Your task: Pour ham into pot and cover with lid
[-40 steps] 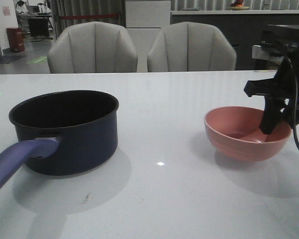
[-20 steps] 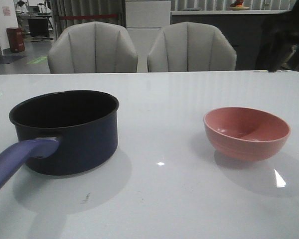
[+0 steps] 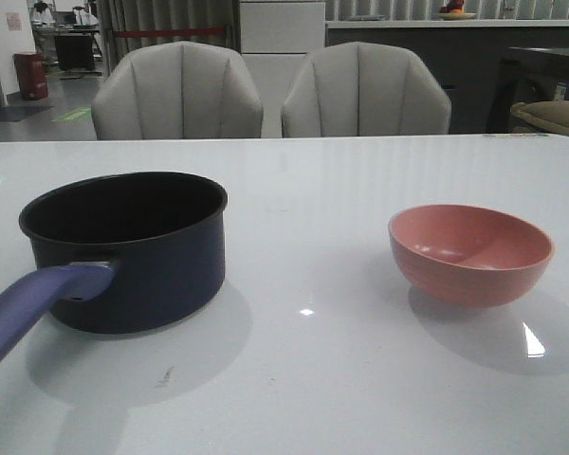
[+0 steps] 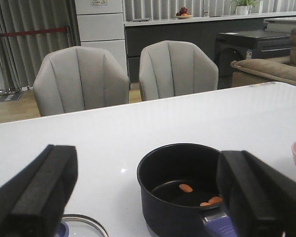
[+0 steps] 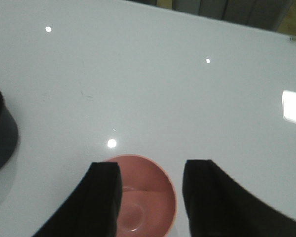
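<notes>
Dark navy, the pot point(image 3: 128, 248) sat on the left of the white table point(image 3: 303, 379), its purple-blue handle point(image 3: 33, 308) reaching toward seven o'clock in the front view. In the left wrist view three small orange-pink pieces of ham point(image 4: 186, 187) lay on the pot's black floor, one apart from the other two. In that same view the left gripper point(image 4: 148, 195) showed its two black fingers point(image 4: 37, 190) spread wide with nothing between them, and the silver rim of the lid point(image 4: 84, 226) peeked in at the frame's edge beside the pot, lying flat on the table. Over at about three o'clock from the pot, well apart from it, stood the pink bowl point(image 3: 470, 252), upright, with no ham showing inside. The right gripper point(image 5: 150, 197) hung above that bowl, fingers parted and holding nothing. Two grey chairs point(image 3: 177, 91) stood behind the table.
</notes>
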You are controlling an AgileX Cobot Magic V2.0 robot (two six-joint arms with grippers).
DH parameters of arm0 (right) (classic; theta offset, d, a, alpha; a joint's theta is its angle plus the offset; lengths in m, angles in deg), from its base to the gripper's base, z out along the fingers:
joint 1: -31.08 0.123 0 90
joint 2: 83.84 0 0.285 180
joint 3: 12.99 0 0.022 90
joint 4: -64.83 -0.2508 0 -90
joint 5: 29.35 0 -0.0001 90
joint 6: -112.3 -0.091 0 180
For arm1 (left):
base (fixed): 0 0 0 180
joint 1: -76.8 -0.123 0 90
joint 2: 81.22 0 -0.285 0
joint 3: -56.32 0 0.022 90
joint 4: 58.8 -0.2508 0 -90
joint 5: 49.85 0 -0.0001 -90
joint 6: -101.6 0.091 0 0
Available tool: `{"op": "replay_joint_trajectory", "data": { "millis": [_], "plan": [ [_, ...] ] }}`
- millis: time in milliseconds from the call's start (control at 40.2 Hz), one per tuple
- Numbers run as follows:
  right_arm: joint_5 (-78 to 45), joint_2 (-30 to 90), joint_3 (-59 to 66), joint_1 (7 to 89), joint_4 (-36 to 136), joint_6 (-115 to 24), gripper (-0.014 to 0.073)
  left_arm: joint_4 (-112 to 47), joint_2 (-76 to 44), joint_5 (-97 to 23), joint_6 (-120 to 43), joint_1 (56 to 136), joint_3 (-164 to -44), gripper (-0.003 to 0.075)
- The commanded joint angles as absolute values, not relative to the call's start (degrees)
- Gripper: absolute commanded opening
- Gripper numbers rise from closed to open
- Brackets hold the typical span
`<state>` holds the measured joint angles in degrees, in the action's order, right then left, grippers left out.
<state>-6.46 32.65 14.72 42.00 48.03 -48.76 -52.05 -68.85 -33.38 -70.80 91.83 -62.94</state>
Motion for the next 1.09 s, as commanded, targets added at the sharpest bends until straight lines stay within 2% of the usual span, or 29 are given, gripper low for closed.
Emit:
{"op": "replay_joint_trajectory", "data": {
  "millis": [0,149,447,572,746,845,970,1069],
  "plan": [
    [-15.76,41.05,19.26,44.77,47.50,-47.97,0.0419,-51.45,-68.26,-37.83,-71.15,92.16,-64.43,0.0606],
    [-18.93,53.60,29.02,47.42,47.50,-47.97,0.0419,-51.45,-68.26,-37.83,-71.15,92.16,-64.43,0.0606],
    [-23.15,77.69,48.01,47.52,46.86,-48.51,0.0419,-51.45,-68.26,-37.83,-71.15,92.16,-64.43,0.0606],
    [-23.21,82.86,53.31,47.52,46.86,-48.51,0.0419,-51.45,-68.26,-37.83,-71.15,92.16,-64.43,0.0606],
    [-21.65,83.43,56.66,47.52,45.73,-48.51,0.0411,-51.45,-68.26,-37.83,-71.15,92.16,-64.43,0.0606],
    [-22.61,83.43,57.22,47.52,45.62,-48.51,0.0344,-51.33,-68.26,-37.83,-71.15,92.16,-64.43,0.0606],
    [-23.69,83.43,57.22,47.52,45.62,-48.51,0.0126,-51.33,-68.26,-37.83,-71.15,92.16,-64.43,0.0606],
    [-23.63,83.43,57.22,47.52,45.51,-48.51,0.0150,-51.33,-68.26,-37.83,-71.15,92.16,-64.43,0.0606]
  ]
}}
